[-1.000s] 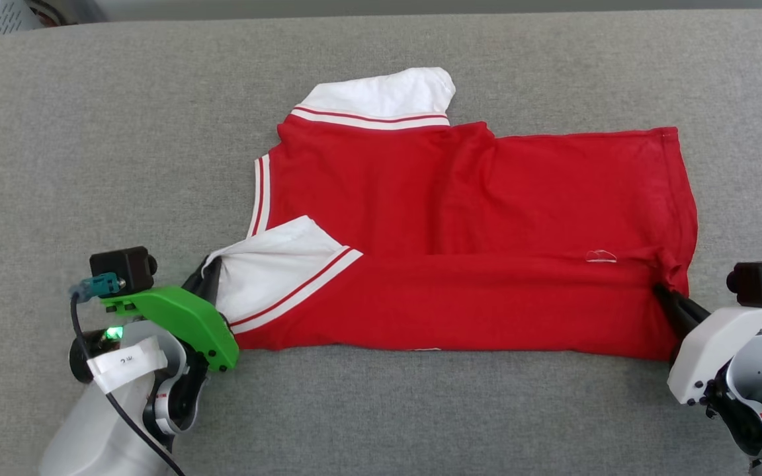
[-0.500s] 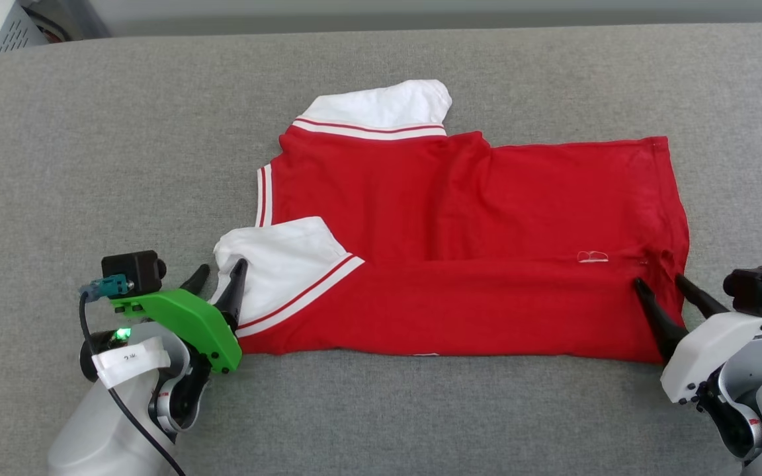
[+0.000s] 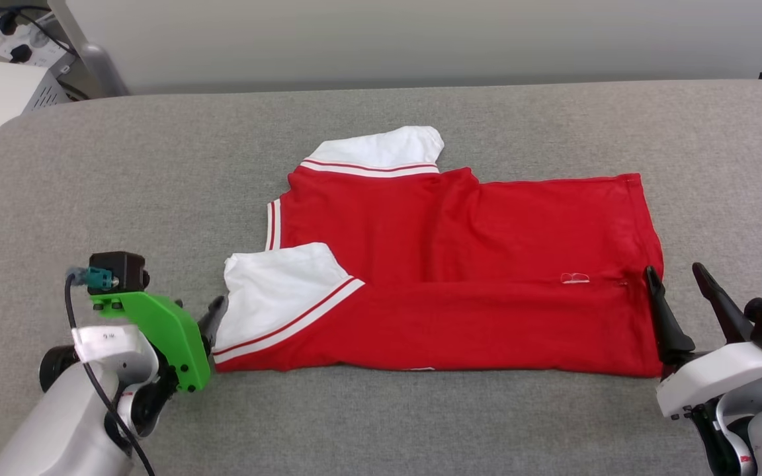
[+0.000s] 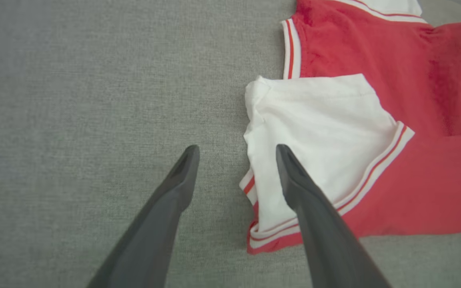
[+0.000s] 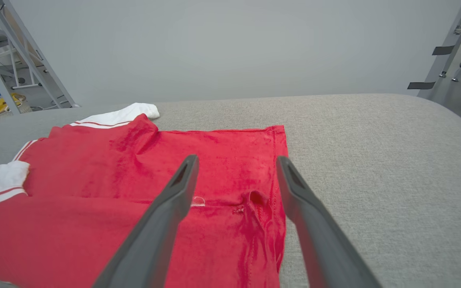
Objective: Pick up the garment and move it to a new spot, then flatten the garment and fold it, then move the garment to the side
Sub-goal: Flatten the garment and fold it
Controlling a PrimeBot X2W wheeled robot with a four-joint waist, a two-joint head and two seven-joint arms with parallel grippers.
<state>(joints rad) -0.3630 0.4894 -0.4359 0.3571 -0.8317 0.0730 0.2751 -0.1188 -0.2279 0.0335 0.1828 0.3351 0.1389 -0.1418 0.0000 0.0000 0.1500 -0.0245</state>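
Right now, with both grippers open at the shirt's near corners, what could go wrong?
1. One finger of the left gripper sits over the folded white sleeve; pulling away could drag it open.
2. The right gripper flanks the puckered hem corner of the garment; a finger may snag it.
3. The far sleeve juts out, so the next fold may be uneven.

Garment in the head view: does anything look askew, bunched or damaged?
No damage shows. The garment lies partly folded, but unevenly: the near white sleeve juts past the striped edge, the far sleeve pokes out beyond the red body, and a small pucker bunches by the hem on the robot's right.
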